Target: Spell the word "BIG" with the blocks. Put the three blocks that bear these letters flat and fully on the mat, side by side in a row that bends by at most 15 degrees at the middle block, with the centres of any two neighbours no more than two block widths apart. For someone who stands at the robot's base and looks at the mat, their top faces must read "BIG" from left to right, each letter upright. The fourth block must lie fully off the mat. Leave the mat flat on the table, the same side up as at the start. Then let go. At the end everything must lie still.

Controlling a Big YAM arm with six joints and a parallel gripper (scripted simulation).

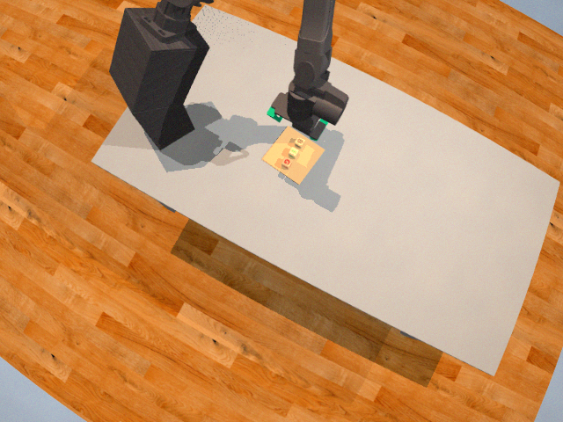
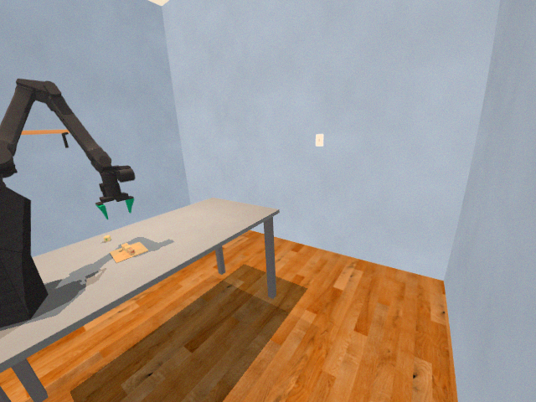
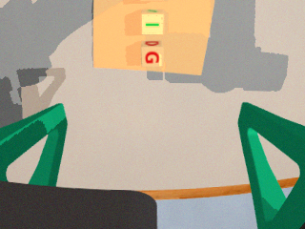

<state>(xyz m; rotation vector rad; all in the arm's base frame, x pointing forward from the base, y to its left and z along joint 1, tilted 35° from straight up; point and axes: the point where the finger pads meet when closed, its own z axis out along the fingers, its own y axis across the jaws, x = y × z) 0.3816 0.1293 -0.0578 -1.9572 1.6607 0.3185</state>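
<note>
The mat [image 1: 297, 178] [image 2: 119, 257] [image 3: 191, 52] lies flat on the table. Three blocks stand on it in a nearly straight row with small gaps: the B block [image 1: 299, 141] with a small dark letter, the green I block [image 1: 293, 152] [image 3: 152, 24] in the middle, and the red G block [image 1: 286, 163] [image 3: 152, 57]. From the base the row runs B, I, G, left to right. The fourth block [image 2: 107, 238] lies off the mat; the arm hides it in the top view. My gripper [image 2: 118, 215] [image 3: 152, 113] is wide open and empty, high above the table.
The black robot pedestal [image 1: 149, 76] [image 2: 15, 260] stands at one end of the table [image 1: 409, 227] [image 2: 208, 216]. Shadows of the arm fall across the mat and the table beside it. The table's far edge shows at the bottom of the wrist view.
</note>
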